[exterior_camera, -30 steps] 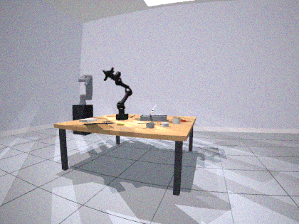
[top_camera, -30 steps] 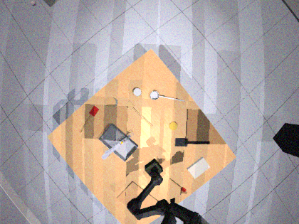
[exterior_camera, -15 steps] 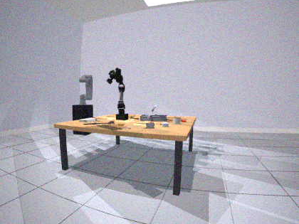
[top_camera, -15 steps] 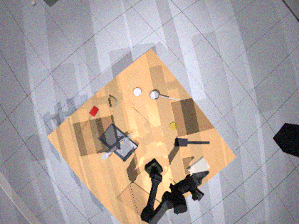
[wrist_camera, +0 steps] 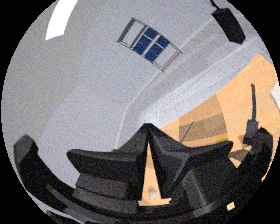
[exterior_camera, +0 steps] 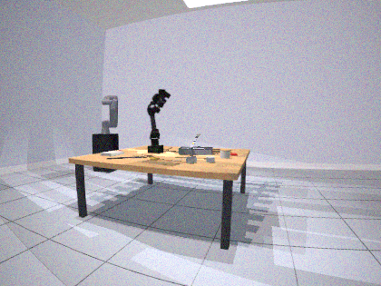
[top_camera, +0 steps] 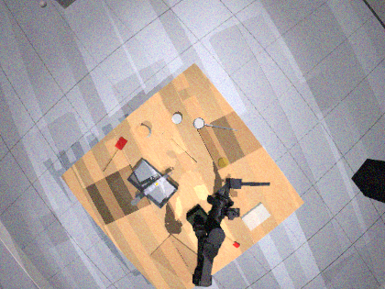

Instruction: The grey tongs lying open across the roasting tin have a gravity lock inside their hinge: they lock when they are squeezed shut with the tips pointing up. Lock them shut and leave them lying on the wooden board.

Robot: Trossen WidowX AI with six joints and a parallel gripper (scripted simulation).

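Observation:
The grey tongs (top_camera: pixel 137 200) (exterior_camera: pixel 196 140) lie across the roasting tin (top_camera: pixel 165 193) (exterior_camera: pixel 183 151), one part sticking up above it. Their spread is hard to make out under the striped shadows. My gripper (top_camera: pixel 227 183) (exterior_camera: pixel 169 94) (wrist_camera: pixel 146 126) is shut and empty, its fingertips meeting in the wrist view. It is high above the table, well away from the tongs and to the right of the tin in the overhead view. The wooden board cannot be told surely from the wooden table top.
A black spatula (top_camera: pixel 235 183) (wrist_camera: pixel 252 125) and a white block (top_camera: pixel 256 216) (exterior_camera: pixel 112 153) lie right of the arm. A yellow disc (top_camera: pixel 223 161), a round white strainer (top_camera: pixel 199 123), a white cup (top_camera: pixel 177 118) and a red square (top_camera: pixel 121 143) are farther off.

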